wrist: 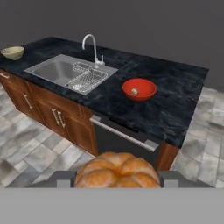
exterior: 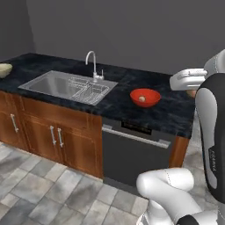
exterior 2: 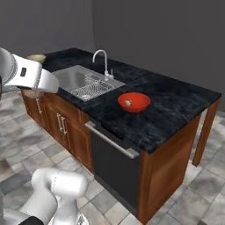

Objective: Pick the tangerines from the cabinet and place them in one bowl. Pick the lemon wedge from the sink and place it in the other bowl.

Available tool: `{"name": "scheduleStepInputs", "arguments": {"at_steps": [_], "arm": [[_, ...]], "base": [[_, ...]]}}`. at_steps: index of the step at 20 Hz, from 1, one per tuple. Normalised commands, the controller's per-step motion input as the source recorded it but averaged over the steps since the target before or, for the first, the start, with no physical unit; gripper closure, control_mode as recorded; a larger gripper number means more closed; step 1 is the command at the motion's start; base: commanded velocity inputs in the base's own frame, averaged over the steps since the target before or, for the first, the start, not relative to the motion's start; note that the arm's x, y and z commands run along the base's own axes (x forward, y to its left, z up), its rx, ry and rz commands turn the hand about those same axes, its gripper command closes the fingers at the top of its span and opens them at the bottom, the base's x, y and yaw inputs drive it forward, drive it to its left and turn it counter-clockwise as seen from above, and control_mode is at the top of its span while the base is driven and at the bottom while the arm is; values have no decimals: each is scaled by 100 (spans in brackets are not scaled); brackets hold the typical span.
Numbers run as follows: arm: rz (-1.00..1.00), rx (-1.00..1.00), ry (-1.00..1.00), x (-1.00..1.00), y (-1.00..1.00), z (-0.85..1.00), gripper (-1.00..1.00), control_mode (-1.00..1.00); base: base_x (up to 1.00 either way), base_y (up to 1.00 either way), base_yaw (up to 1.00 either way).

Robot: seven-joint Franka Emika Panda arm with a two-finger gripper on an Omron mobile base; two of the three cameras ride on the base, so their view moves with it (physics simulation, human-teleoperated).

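In the hand view my gripper is shut on one of the tangerines, a ridged orange ball that swells up between the fingers. It hangs in the air well in front of the counter. On the dark counter, right of the sink, sits the red bowl with a small pale thing inside. At the counter's far left stands the tan-yellow bowl. Cabinets are in view below the sink. I cannot make out the lemon wedge in the sink.
A curved faucet rises behind the sink, and a wire rack lies in its right half. A dark dishwasher front sits below the red bowl, beside wooden lower cabinets. Tiled floor spreads in front.
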Motion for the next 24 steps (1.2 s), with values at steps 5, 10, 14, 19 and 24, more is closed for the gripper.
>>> {"name": "scheduleStepInputs", "arguments": {"at_steps": [5,10,14,19,24], "arm": [[0,0,0,0,0,0,100,100],[0,0,0,0,0,0,100,100],[0,0,0,0,0,0,100,100],[0,0,0,0,0,0,100,100],[0,0,0,0,0,0,100,100]], "base": [[0,0,-56],[1,0,-57],[0,14,-51],[5,42,-39],[36,62,-19]]}}
